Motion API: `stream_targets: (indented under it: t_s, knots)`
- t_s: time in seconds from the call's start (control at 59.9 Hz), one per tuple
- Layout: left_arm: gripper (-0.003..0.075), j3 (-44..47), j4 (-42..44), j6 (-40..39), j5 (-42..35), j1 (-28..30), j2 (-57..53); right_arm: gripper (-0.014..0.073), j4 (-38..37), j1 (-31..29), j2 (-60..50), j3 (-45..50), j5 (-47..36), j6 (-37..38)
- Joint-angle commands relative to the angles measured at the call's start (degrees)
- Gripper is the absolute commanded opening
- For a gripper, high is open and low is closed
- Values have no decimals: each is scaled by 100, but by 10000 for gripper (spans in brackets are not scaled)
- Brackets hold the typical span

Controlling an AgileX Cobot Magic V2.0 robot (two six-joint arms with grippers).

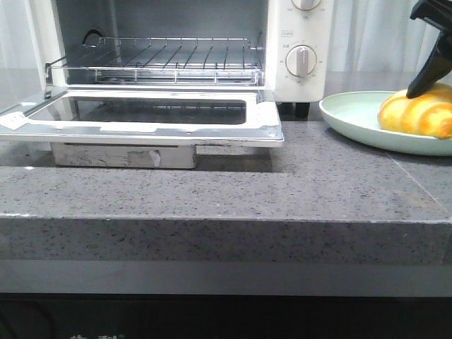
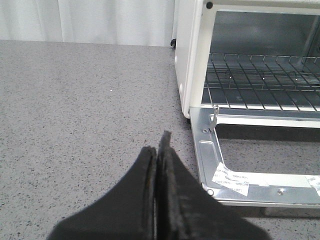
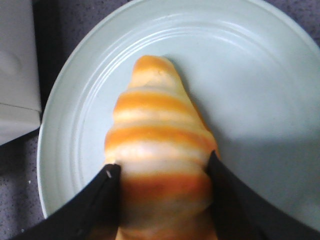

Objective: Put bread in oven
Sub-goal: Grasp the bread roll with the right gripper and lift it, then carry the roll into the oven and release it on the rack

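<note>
The bread, a glossy yellow roll with orange stripes, lies on a pale green plate at the right of the counter. My right gripper comes down on it from above. In the right wrist view its fingers press both sides of the bread, so the gripper is shut on it. The bread still rests on the plate. The white oven stands at the back with its door dropped open and its wire rack bare. My left gripper is shut and empty, well above the counter beside the door.
The open door juts toward the counter's front edge. The oven knob and a black foot are just left of the plate. Grey speckled counter lies left of the oven. A white curtain hangs behind.
</note>
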Motion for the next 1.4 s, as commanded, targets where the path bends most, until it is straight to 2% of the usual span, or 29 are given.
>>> stream_targets:
  t_s: [0.0, 0.401, 0.585, 0.701, 0.818, 0.902, 1.002, 1.086, 1.169, 1.386]
  knots:
    - [-20, -151, -22, -59, -493, 13, 16, 53, 134, 15, -261, -215, 2, -81]
    - [-20, -151, -22, -59, -493, 13, 16, 43, 134, 92, -1532, -319, 1049, -82]
    - [-20, -151, -22, -59, -500, 13, 16, 43, 343, 871, -2188, 116, 1005, -87]
    - [-20, -151, -22, -59, -514, 13, 16, 43, 799, 1714, -2242, 364, 526, -87]
    - [-20, -151, -22, -59, -514, 13, 16, 43, 1091, 2844, -2032, 392, -191, -97]
    - [-20, -151, -22, -59, -514, 13, 16, 43, 1262, 3679, -1711, 363, -1096, -97]
    - [-20, -151, -22, -59, -514, 13, 16, 43, 1269, 4337, -1219, 119, -1911, -97]
    - [-20, -151, -22, -59, -514, 13, 16, 43, 1269, 4580, -688, -280, -2254, -103]
    - [-20, -151, -22, -59, -514, 13, 16, 43, 1258, 4568, -259, -723, -2399, -136]
    - [-20, -151, -22, -59, -514, 13, 16, 43, 1251, 4045, 498, -1691, -2651, -136]
